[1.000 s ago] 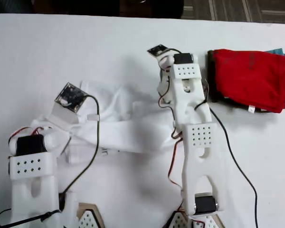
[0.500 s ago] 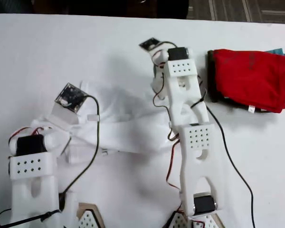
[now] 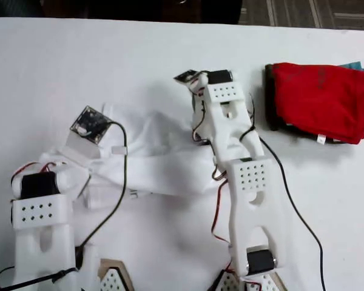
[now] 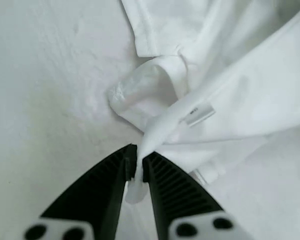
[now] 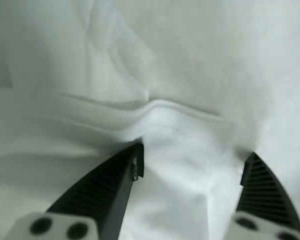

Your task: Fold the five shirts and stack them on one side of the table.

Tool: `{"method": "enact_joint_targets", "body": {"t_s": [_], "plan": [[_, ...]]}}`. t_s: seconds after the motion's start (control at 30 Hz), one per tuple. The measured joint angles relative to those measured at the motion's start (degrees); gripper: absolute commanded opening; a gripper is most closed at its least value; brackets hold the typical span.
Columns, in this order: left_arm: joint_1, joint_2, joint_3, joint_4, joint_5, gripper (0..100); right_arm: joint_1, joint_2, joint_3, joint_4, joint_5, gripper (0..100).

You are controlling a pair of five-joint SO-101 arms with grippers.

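Observation:
A crumpled white shirt (image 3: 158,154) lies left of the table's middle. My left gripper (image 4: 135,170) is shut on a thin fold at the shirt's near-left edge, beside its label (image 4: 199,113). The left arm (image 3: 41,209) stands at the near-left. My right gripper (image 5: 190,165) is open, its black fingers (image 5: 115,182) straddling a raised hem of the shirt (image 5: 180,120). The right arm (image 3: 239,157) stretches from the near edge across the shirt's right end. A stack of folded shirts with a red one (image 3: 318,97) on top sits at the right.
Under the red shirt a dark shirt (image 3: 270,97) and a teal edge (image 3: 359,65) show. Black cables (image 3: 294,206) run along the right arm and the left arm (image 3: 120,182). The table (image 3: 79,60) is white; its far edge meets a dark floor.
The right arm's wrist has swung left and slightly nearer over the shirt's right end. The left arm and the shirt fold it holds have stayed put.

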Motion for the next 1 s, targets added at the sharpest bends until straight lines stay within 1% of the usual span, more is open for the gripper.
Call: {"method": "enact_joint_targets", "body": {"t_s": [0.03,0.1,0.13,0.17,0.2,0.27,0.53,0.77,0.9,1.0], "plan": [[0.0,0.0,0.0,0.0,0.0,3,-0.09,0.0,0.0,0.0,0.0,21.7],[0.0,0.0,0.0,0.0,0.0,3,-0.09,0.88,-0.53,0.0,0.0,4.8],[0.0,0.0,0.0,0.0,0.0,3,0.0,1.23,-0.79,0.0,-0.09,0.0],[0.0,0.0,0.0,0.0,0.0,3,0.18,1.76,-0.88,0.0,-0.18,4.2],[0.0,0.0,0.0,0.0,0.0,3,0.35,2.29,-0.97,-0.18,-0.18,6.1],[0.0,0.0,0.0,0.0,0.0,3,0.79,2.55,-0.97,-0.44,-0.18,1.5],[0.0,0.0,0.88,0.0,0.0,3,4.22,-0.09,-4.31,0.09,0.0,1.9],[0.0,0.0,-0.18,0.0,0.88,3,5.45,-15.47,-1.49,0.09,0.0,1.9],[0.0,0.0,-5.54,2.73,2.2,3,5.36,-25.58,1.85,0.09,0.0,1.9],[0.0,0.0,-11.25,6.24,2.2,3,5.45,-33.32,4.13,0.09,0.0,1.9]]}}
